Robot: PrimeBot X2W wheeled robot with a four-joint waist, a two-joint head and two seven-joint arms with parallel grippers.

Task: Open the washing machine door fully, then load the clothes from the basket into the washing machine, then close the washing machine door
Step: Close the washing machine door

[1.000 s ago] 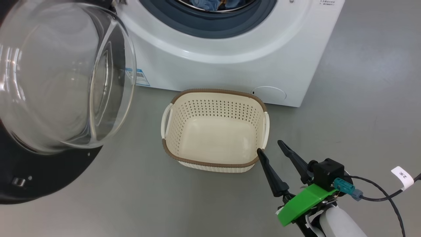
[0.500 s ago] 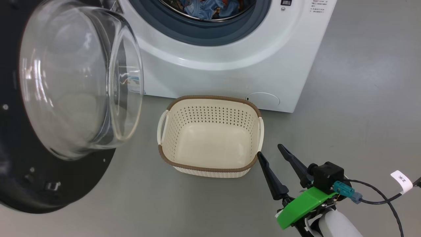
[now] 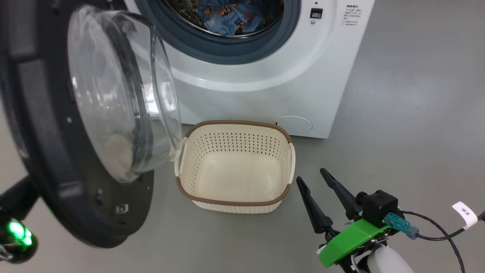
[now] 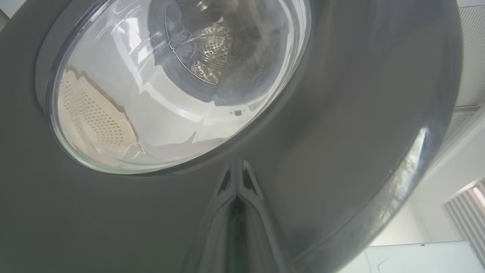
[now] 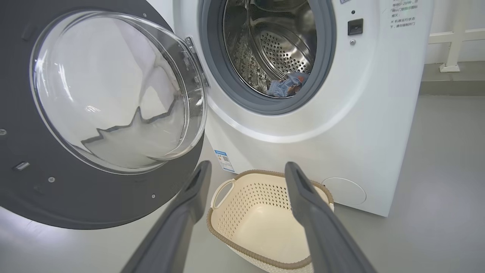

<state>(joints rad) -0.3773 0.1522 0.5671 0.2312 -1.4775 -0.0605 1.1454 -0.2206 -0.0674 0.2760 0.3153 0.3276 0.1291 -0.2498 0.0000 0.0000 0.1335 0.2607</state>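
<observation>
Here's the door (image 3: 87,121), hanging off the left side of the machine (image 3: 265,87), swung out at an angle and unlatched, its clear bowl bulging toward the machine's mouth. Low in the machine's drum (image 5: 282,49) lie the clothes (image 3: 231,17): blue fabric with orange figures, bunched behind the grey gasket (image 5: 326,68). The basket (image 3: 235,146) sits upright on the floor (image 3: 398,132) just in front of the machine, below the mouth and close by the door's lower edge, its cream bottom plain to see.

The right gripper (image 3: 310,174) hangs further out from the machine than the basket, just beside the basket's corner. Its jaws are released and spread wide, grasping nothing, with both fingers aimed toward the machine. There's a green block (image 3: 350,237) on its wrist and a white tag (image 3: 465,213) off to the side.

The left gripper (image 4: 237,170) is round at the door's outer face, the side turned away from the machine. Its jaws are clenched tight together with nothing between them, tips right up at the dark rim just below the window. Contact with the rim? Can't tell from here. Through the glass, the wrist view catches the basket and drum, warped. In the head view, a dark bit of the left arm with a green light (image 3: 17,231) peeks out by the door's lower edge, on the side away from the machine
</observation>
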